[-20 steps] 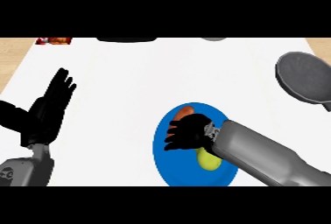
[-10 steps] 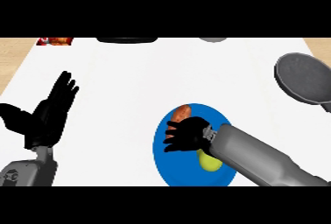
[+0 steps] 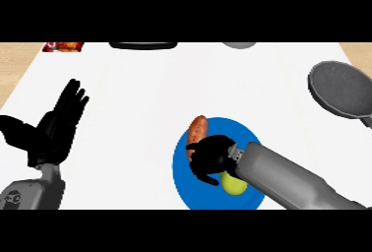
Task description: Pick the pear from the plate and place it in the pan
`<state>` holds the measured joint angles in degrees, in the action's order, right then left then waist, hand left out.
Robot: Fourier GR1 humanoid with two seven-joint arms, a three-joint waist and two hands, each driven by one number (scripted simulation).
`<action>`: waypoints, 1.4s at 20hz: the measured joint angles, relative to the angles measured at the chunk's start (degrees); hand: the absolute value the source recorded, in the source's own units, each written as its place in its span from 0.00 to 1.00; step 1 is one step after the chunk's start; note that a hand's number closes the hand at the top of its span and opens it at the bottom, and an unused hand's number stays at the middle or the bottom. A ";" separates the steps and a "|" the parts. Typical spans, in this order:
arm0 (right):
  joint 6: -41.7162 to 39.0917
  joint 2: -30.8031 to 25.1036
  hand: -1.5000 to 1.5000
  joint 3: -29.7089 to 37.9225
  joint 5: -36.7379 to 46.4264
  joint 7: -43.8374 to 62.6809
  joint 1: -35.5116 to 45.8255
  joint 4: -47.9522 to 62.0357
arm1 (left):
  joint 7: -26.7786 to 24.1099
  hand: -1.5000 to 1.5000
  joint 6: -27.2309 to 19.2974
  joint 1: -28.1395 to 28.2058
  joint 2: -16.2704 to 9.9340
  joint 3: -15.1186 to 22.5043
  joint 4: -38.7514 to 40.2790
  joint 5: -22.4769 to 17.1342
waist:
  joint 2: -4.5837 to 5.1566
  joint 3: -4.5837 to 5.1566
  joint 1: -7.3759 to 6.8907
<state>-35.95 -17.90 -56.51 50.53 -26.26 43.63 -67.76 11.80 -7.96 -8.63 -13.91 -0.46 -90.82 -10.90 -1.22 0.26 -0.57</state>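
White worktop point(image 3: 181, 88), flat and matte. Grey round pan point(image 3: 341, 89) at far right edge. Blue round plate point(image 3: 190, 189) near bottom centre. Right hand point(image 3: 207, 158) over the plate, fingers curled down, touching the yellow-green pear point(image 3: 234, 185); grip not visible. Orange-red oblong item point(image 3: 198, 130) on plate's far rim. Left hand point(image 3: 54, 130) at left, fingers spread, resting.

Matt grey pan point(image 3: 340, 89), glossy blue plate point(image 3: 187, 187), smooth white counter point(image 3: 181, 83).

white counter point(image 3: 145, 98), blue plate point(image 3: 185, 184), grey pan point(image 3: 341, 88)
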 measured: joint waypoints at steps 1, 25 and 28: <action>0.22 0.04 1.00 0.07 0.02 -0.20 -0.32 -0.05 | 0.59 0.50 -0.33 -0.51 0.06 0.05 -0.21 0.22 | -0.02 0.02 0.06; 30.99 -17.36 1.00 39.60 -4.05 29.51 -20.52 -23.98 | 0.93 0.50 -0.97 2.77 -0.37 -2.12 -1.98 0.54 | 0.17 -0.23 4.03; 28.27 -19.54 1.00 43.61 -5.69 33.52 -23.04 -32.93 | 0.72 0.50 -0.35 1.30 -0.33 -2.17 -0.74 0.61 | 0.51 -0.22 3.12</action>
<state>-7.68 -37.43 -12.90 44.84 7.26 20.59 -100.69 12.52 -8.31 -7.33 -14.24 -2.63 -91.56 -10.29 -0.71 0.05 2.55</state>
